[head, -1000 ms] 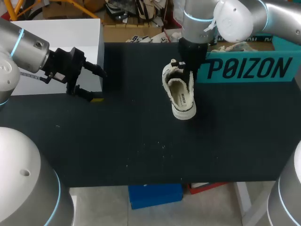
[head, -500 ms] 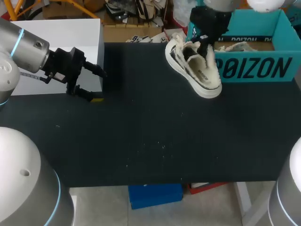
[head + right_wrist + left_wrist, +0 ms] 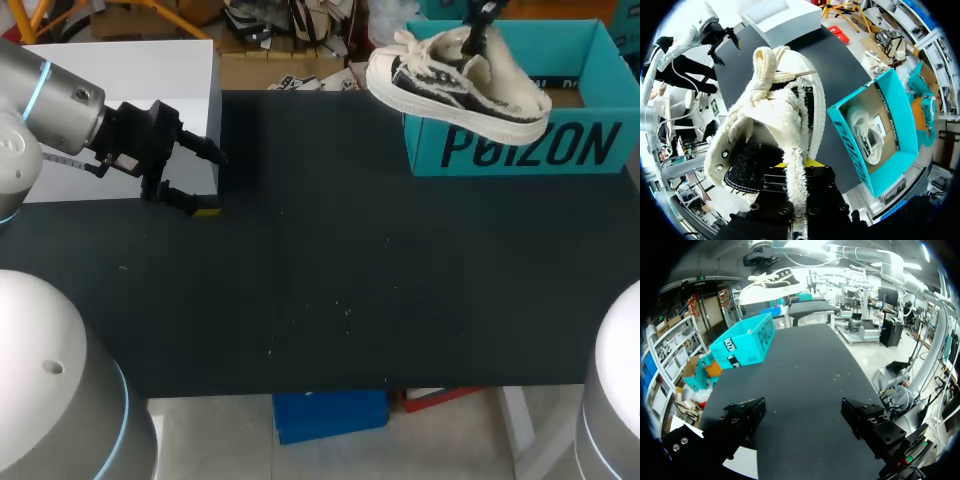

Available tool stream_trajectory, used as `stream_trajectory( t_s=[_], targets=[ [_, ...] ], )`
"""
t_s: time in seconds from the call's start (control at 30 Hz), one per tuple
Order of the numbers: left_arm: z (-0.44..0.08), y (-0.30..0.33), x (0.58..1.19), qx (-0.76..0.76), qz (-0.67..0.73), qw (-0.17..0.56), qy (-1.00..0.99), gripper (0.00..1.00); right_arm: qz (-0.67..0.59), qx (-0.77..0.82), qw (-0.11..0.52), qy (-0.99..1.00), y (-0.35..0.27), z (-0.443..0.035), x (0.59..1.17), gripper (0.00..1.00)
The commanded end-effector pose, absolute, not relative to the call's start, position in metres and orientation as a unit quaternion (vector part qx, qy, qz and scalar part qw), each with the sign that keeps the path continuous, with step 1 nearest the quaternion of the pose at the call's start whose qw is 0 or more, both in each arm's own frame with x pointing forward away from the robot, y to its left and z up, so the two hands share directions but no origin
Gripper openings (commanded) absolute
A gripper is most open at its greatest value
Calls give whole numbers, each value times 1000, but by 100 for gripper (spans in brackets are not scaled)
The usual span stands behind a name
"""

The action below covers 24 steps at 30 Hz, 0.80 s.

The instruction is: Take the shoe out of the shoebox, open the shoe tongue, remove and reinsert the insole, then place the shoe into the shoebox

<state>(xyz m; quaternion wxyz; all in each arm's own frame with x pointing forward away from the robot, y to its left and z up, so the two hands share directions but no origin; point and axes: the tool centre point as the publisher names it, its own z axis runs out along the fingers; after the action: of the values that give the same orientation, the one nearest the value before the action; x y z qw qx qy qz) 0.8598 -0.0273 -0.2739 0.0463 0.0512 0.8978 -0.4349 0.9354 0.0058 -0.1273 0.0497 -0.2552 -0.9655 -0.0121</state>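
— Your dark surface (image 3: 330, 260): where's the shoe (image 3: 460, 80)?
— In the air by the teal shoebox (image 3: 520, 145)'s front corner, your right pincer (image 3: 796, 162) clamped on its collar.
— And your left pincer (image 3: 212, 184)?
— Fingers apart, holding nothing, beside the white box (image 3: 130, 70).
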Motion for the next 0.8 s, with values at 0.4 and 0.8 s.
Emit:
stream_trajectory(
  t_s=[0.4, 0.8],
  targets=[
    [-274, -28, 859, 51, -432, 46, 899, 100, 138, 190, 92, -968, 9, -117, 943, 0],
    [-274, -28, 859, 51, -432, 46, 899, 100, 168, 198, 108, -960, -6, -118, 1004, 0]
  ],
)
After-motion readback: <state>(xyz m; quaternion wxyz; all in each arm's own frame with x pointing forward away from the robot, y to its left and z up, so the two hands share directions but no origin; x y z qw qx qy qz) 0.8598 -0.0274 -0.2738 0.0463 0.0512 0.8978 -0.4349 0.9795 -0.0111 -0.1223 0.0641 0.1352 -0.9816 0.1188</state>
